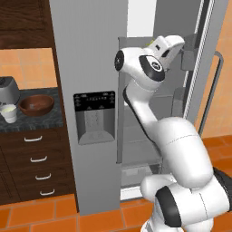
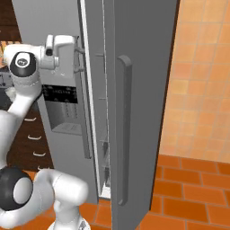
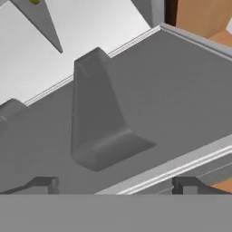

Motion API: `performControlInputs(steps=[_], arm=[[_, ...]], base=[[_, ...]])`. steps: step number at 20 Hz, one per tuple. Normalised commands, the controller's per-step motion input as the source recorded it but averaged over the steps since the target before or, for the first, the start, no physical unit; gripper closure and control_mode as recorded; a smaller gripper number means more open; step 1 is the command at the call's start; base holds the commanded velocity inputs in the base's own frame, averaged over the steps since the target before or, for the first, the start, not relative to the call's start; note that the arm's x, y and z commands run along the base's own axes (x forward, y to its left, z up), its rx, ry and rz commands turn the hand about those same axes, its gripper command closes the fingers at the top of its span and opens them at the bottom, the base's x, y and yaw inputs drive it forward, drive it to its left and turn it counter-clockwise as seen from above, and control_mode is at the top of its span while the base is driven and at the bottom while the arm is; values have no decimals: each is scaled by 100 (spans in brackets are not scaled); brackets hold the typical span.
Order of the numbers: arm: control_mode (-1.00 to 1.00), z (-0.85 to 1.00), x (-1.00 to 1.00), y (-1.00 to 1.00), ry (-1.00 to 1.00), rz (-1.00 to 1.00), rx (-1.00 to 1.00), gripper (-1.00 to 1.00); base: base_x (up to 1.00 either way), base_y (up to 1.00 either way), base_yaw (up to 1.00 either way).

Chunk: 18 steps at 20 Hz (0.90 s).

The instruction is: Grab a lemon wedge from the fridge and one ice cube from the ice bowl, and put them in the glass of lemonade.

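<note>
The fridge stands with its right door swung open, and the white arm reaches up into the opening, its hand at the upper shelves. The jaws are wide apart and hold nothing; in the hand view the two dark fingertips stand well apart over the grey inside of the door, beside a moulded shelf bracket. A small yellow speck, probably the lemon wedge, sits at the top edge of the hand view on a grey shelf in front of the white fridge interior. On the dark bench left of the fridge sits the wooden ice bowl, with the glass of lemonade just beside it and the toaster behind.
</note>
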Motion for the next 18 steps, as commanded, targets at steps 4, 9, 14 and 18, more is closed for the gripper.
performControlInputs(steps=[4, 9, 14, 18], arm=[[-100, -7, 86, -2, 21, -35, 0, -100], [-100, -9, 48, -17, 14, -22, 0, -100], [-100, -32, 55, -16, 11, -16, 0, -100], [-100, -30, 45, -41, 12, -21, 0, -100]], base=[[0, 0, 0], [0, 0, 0], [0, 0, 0], [0, 0, 0]])
